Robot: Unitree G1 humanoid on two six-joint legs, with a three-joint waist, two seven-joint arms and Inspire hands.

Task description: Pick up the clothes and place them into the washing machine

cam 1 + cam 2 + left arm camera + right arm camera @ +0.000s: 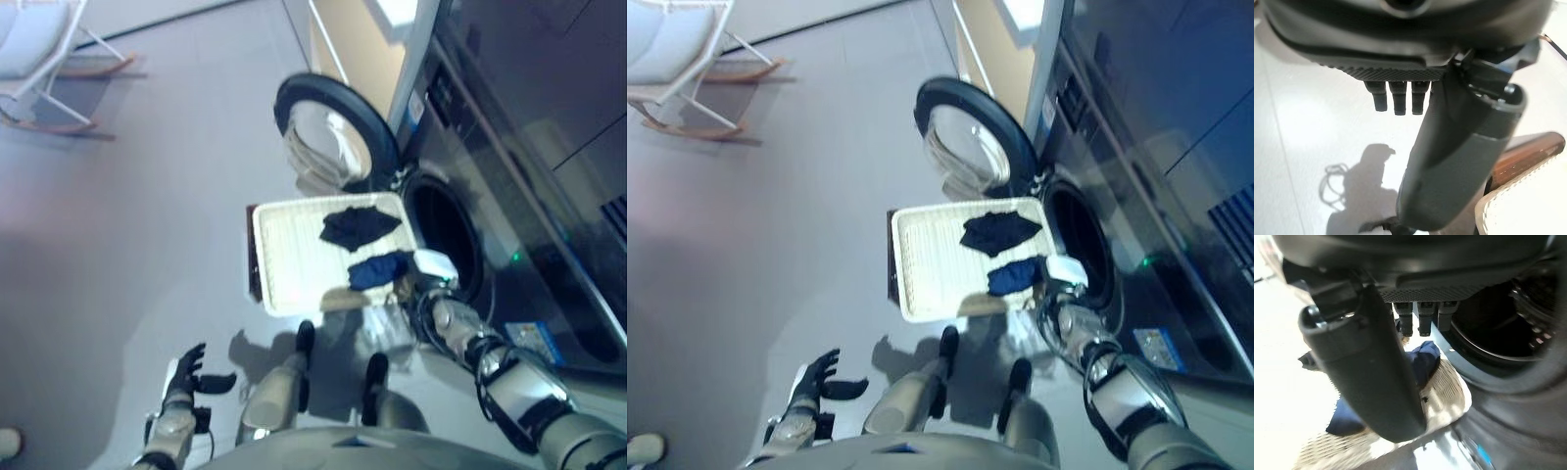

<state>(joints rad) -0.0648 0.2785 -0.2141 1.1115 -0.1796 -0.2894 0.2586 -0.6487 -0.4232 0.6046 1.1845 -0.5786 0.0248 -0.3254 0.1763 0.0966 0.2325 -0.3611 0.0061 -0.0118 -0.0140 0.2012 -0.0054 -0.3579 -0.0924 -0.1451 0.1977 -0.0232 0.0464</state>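
Clothes were in the white woven rectangular basket (294,264) on the grey floor, just in front of the dark front-loading washing machine (509,166). Two pieces: a black crumpled garment (358,225) toward the far right part of the basket, and a blue crumpled garment (380,268) at its near right edge, close to the machine's round drum opening (446,230). The two lay near each other, apart. The round black-rimmed glass door (333,127) stood swung open on the far left of the opening.

Right hand (1065,271) sat at the basket's near right corner, between the blue garment and the drum opening. Right wrist view showed its fingers (1425,318) pointing straight out, side by side, with the thumb extended beside them, open and holding nothing; blue garment (1422,364) lay just past the fingertips, on the basket weave. Contact with the cloth: could not tell.

Left hand (193,370) hung low at near left over bare floor, well apart from the basket, fingers relaxed and slightly spread, holding nothing.

White-framed rocking chair (44,59) with wooden runners stood at far left.
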